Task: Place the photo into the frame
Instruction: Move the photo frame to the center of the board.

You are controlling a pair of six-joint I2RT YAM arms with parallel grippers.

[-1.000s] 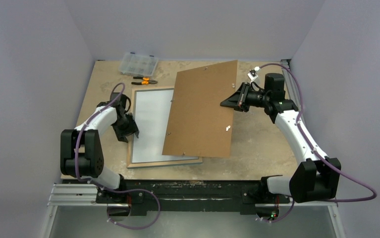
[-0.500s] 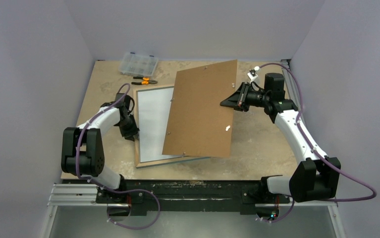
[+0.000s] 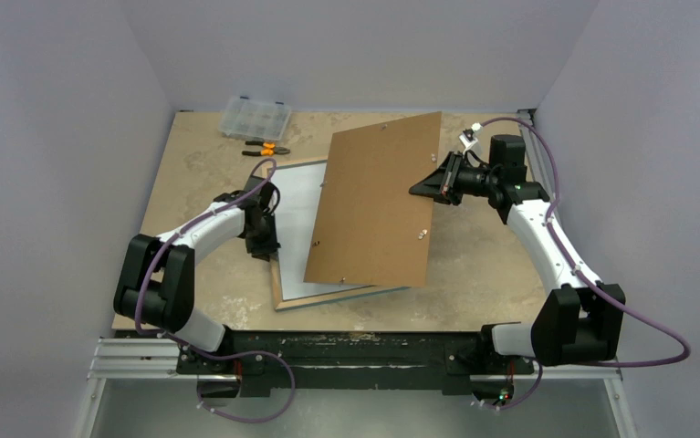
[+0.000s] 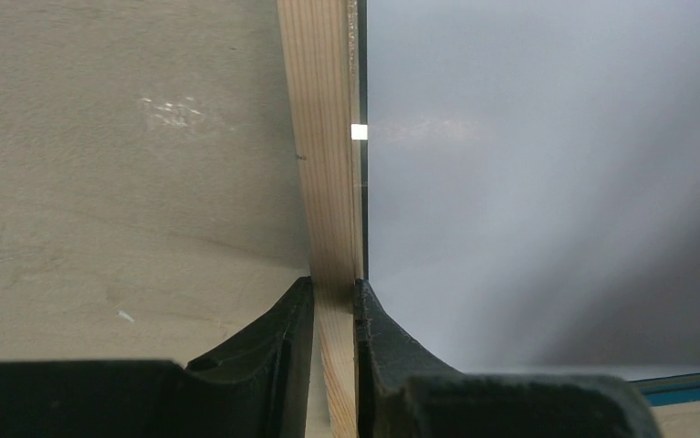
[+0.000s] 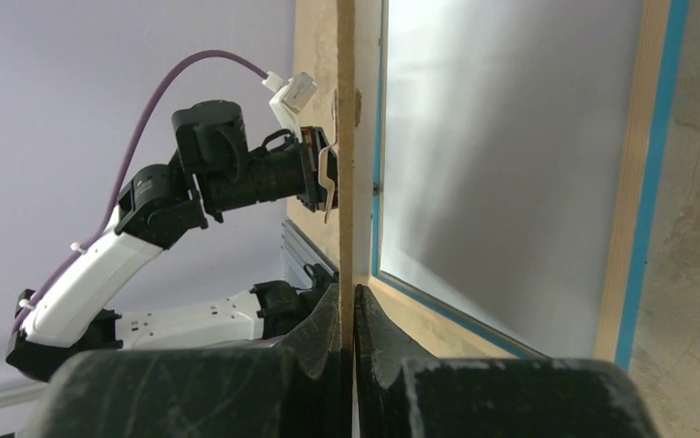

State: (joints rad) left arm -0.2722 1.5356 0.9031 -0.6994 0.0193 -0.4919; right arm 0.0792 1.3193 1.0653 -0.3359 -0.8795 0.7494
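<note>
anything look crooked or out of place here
The frame lies skewed, not square with the table edges, left hand pinching its rail. The right hand holds the brown backing board tilted in the air above it.

I can read no text, label, brand, number or sign in any of my views. The small white tab [image 4: 359,131] at the frame's [image 4: 328,164] inner edge shows blank. The white piece [image 3: 466,136] up by the right arm [image 3: 538,228] is a cable plug.

Right claw [image 5: 347,299] clamped on backing board [image 5: 346,182] edge; frame [image 5: 633,182] beyond.
</note>
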